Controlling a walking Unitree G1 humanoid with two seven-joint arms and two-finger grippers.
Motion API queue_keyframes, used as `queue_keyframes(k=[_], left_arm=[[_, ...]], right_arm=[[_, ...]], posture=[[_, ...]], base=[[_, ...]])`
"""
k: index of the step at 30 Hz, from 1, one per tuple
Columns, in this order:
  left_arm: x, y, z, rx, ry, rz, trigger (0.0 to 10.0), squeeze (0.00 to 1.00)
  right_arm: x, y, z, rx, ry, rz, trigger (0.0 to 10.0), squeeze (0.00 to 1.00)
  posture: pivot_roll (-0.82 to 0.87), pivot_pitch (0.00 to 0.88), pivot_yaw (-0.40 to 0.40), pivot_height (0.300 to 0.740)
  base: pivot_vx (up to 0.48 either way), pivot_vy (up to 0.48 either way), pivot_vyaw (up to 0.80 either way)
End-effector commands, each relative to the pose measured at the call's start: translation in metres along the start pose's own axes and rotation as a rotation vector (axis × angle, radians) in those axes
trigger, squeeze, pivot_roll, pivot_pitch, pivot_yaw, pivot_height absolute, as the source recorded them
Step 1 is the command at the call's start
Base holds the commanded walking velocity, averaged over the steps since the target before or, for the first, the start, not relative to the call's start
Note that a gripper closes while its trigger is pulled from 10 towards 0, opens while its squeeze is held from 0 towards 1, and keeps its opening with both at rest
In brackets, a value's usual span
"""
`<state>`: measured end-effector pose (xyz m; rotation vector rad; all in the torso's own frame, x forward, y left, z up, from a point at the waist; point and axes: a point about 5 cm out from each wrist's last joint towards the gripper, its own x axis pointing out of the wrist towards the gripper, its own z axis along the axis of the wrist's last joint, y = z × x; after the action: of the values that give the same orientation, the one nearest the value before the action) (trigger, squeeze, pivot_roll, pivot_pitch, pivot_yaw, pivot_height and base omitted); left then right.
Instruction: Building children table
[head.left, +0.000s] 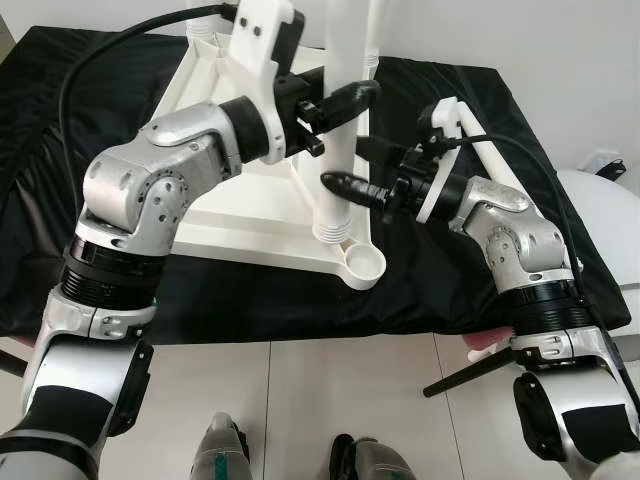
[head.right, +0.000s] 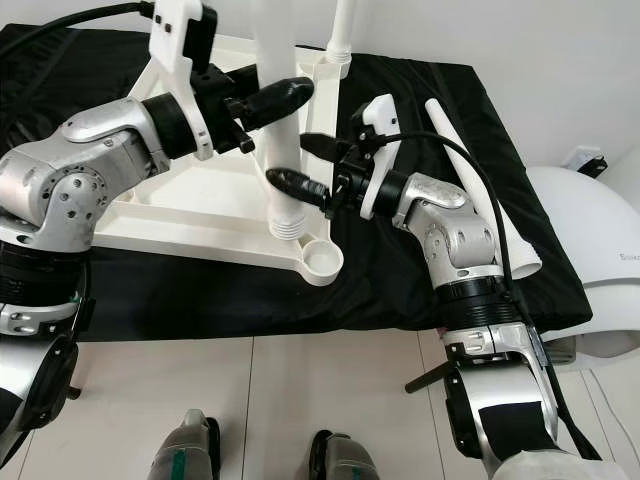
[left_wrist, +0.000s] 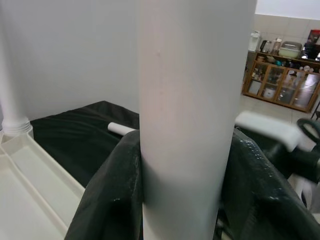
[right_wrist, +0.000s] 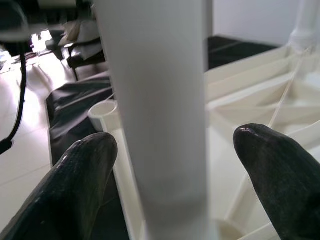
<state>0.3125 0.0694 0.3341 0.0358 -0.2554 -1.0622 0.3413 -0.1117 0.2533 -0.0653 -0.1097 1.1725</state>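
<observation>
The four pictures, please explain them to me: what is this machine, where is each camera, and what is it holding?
This is a humanoid robot with two silver arms. The two wide pictures come from cameras in its head, looking down; the two close ones come from cameras on its wrists.

A white tabletop lies upside down on a black cloth. The left gripper is closed around a white table leg that stands upright near an empty corner socket. The right gripper has its fingers on either side of the same leg, lower down, open and not touching. Another loose leg lies on the cloth.
</observation>
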Motion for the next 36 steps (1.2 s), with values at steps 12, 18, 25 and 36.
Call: queue_keyframes(k=[12,18,25,36], left_arm=[[0.004,-0.022,0.019,0.104,-0.04,-0.26,10.0,0.0],[0.003,-0.023,0.015,0.109,-0.031,-0.266,10.0,0.0],[0.005,-0.025,0.017,0.112,-0.033,-0.277,10.0,0.0],[0.006,-0.027,0.017,0.116,-0.036,-0.285,10.0,0.0]], right_arm=[[0.005,0.001,0.0,0.006,0.067,0.06,10.0,0.0],[0.002,-0.004,0.01,-0.01,0.057,0.052,10.0,0.0],[0.002,-0.006,0.013,-0.017,0.058,0.043,8.9,0.0],[0.002,-0.007,0.015,-0.018,0.048,0.047,0.0,0.0]], posture=[[0.11,0.075,-0.066,0.74],[0.11,0.072,-0.066,0.74],[0.11,0.074,-0.063,0.74],[0.11,0.076,-0.058,0.74]], base=[[0.0,0.0,0.0],[0.0,0.0,0.0],[0.0,0.0,0.0],[0.0,0.0,0.0]])
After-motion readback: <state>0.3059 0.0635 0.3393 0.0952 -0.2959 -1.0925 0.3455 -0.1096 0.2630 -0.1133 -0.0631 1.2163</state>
